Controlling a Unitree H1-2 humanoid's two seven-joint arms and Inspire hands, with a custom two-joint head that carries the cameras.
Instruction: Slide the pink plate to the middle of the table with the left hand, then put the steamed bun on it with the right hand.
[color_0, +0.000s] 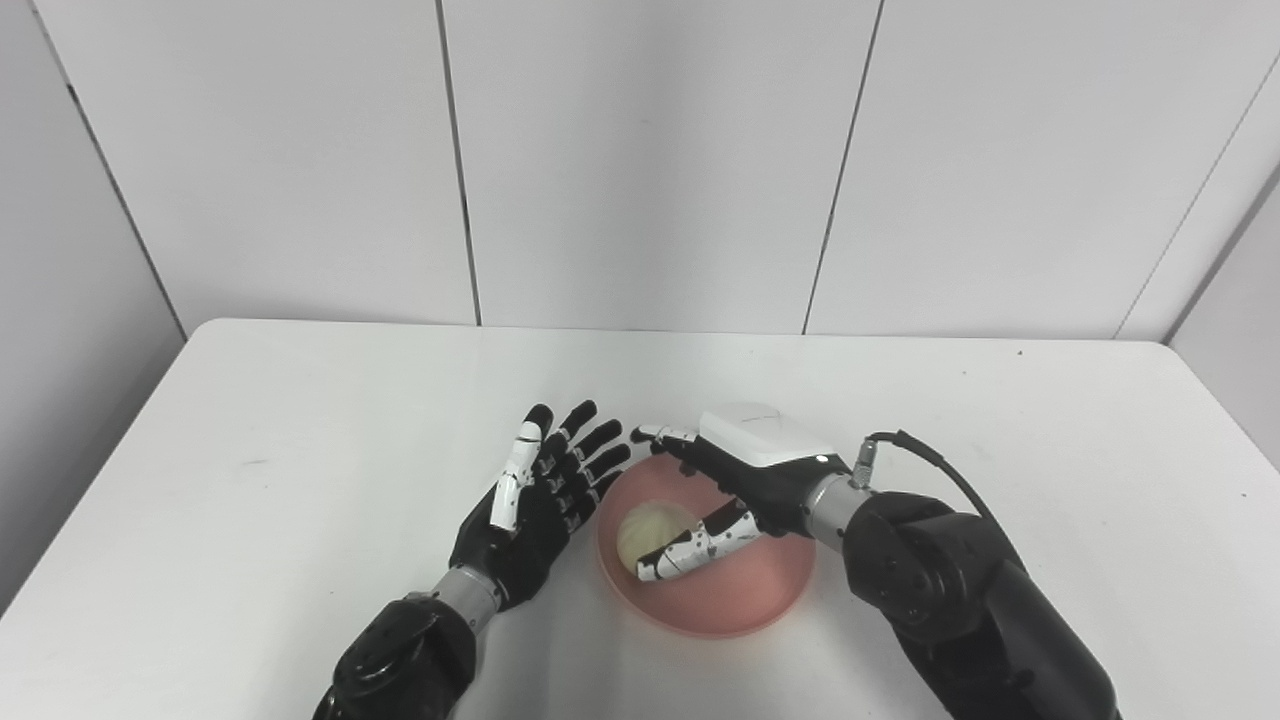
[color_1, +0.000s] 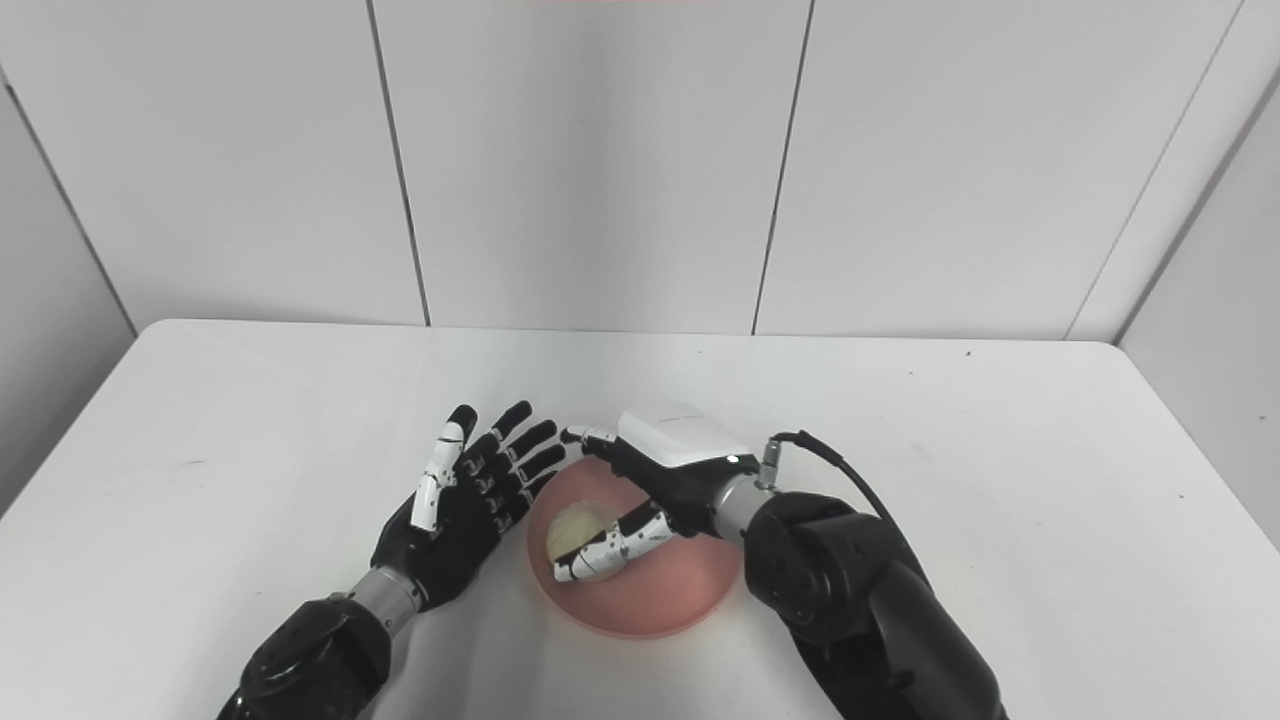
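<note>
The pink plate (color_0: 742, 596) lies on the white table (color_0: 300, 440), near its middle and towards the front edge. A pale steamed bun (color_0: 643, 527) rests in the left part of the plate. My right hand (color_0: 748, 468) hovers over the plate. Its fingers stretch out above the far rim, clear of the bun, and its thumb lies along the bun's near side. My left hand (color_0: 540, 495) stands just left of the plate, open, fingers spread and pointing away from me, palm turned towards the plate. It holds nothing.
Grey wall panels (color_0: 640, 160) stand behind the table's far edge. Bare tabletop stretches to the left, right and back of the plate.
</note>
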